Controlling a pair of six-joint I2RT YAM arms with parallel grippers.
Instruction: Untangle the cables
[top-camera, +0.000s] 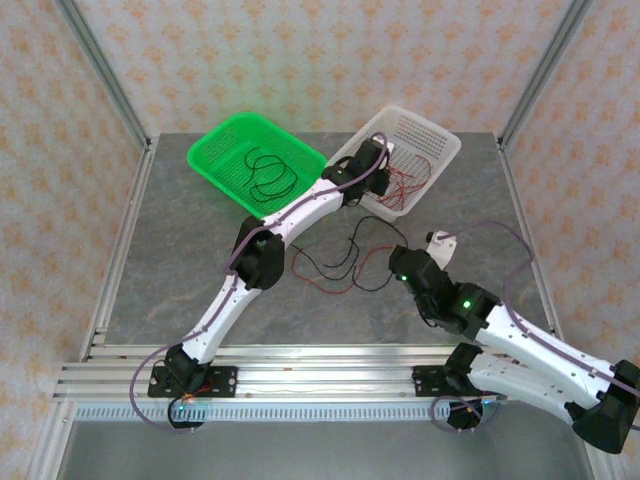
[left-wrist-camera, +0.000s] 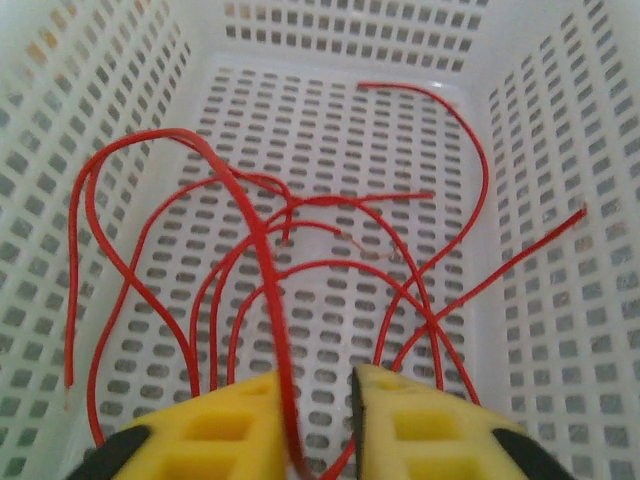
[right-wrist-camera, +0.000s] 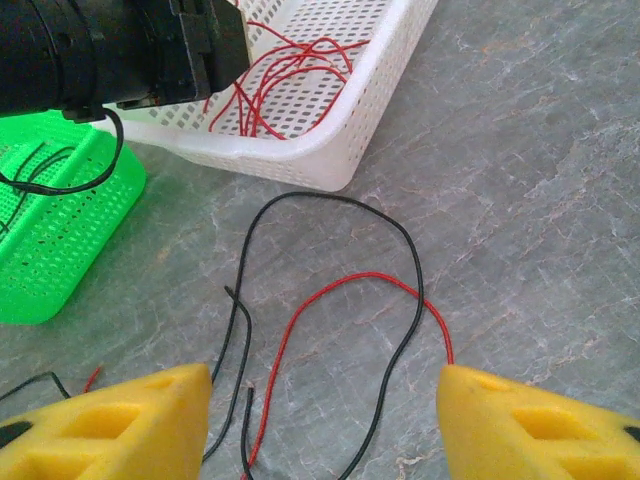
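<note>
Presently sorting by colour, judged from the layout. All places are given relative to the white basket (top-camera: 440, 140). To its left sits the green basket (top-camera: 215, 150), holding coiled black cables (top-camera: 270, 172). The left gripper (left-wrist-camera: 318, 395) hangs over the white basket's near-left corner. Its jaws are set narrow, and one red cable (left-wrist-camera: 262, 260) arches up and drops through the gap. The gap looks wider than the wire, so the wire reads as loose rather than pinched. Inside the white basket lie more red cables (top-camera: 405, 183), looped over one another on the perforated floor. In front of the white basket, on the open table (top-camera: 170, 260), a loose black cable (right-wrist-camera: 395, 235) and a loose red cable (right-wrist-camera: 340, 285) cross each other. Further thin ends trail off to the left. The right gripper (right-wrist-camera: 325, 400) hovers above that crossing, in front of and slightly right of the white basket, jaws spread wide and holding nothing. Step in hand: depositing a red cable. Next move, as judged: the left arm lifts clear without dragging the wire out. The right gripper must then come down on one strand alone, away from the crossing, since both wires are far thinner than a finger. The surface is grey, marbled, matte and flat. An aluminium frame surrounds it, with pale floral-patterned walls on three sides.
</note>
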